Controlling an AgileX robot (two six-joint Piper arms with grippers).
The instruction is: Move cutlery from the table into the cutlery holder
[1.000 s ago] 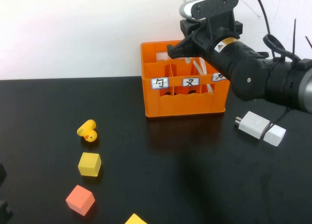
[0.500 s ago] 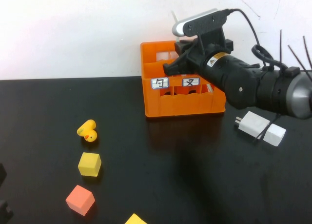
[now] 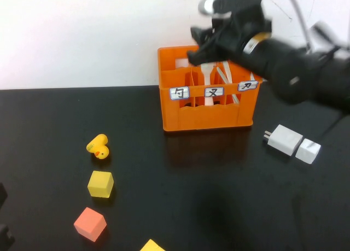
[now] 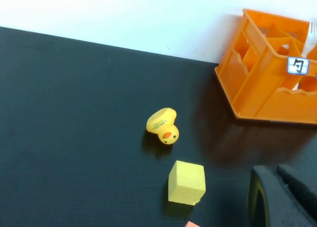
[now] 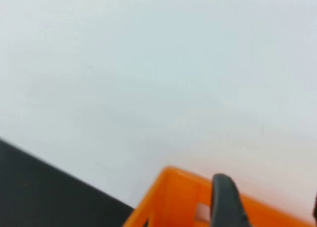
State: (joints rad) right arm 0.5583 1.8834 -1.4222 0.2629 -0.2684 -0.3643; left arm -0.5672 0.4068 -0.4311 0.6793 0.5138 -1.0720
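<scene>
Left wrist view alone shows left end effector (image 4: 282, 197); right end effector (image 3: 199, 51) above cutlery holder (image 3: 206, 111)

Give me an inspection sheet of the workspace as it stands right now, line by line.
Surface: glossy black table; no loose cutlery seen on it.
Job's things: orange cutlery holder at the table's far edge; white cutlery stands in its middle and right slots.
Clutter: rubber duck, yellow cube, orange cube, second yellow block at the near edge, white charger blocks.
Grippers: right gripper above the holder's rear, blurred; left gripper well above the table, shut, empty.
Cables: dark cable over the right arm.
Surroundings: plain white wall.
</scene>
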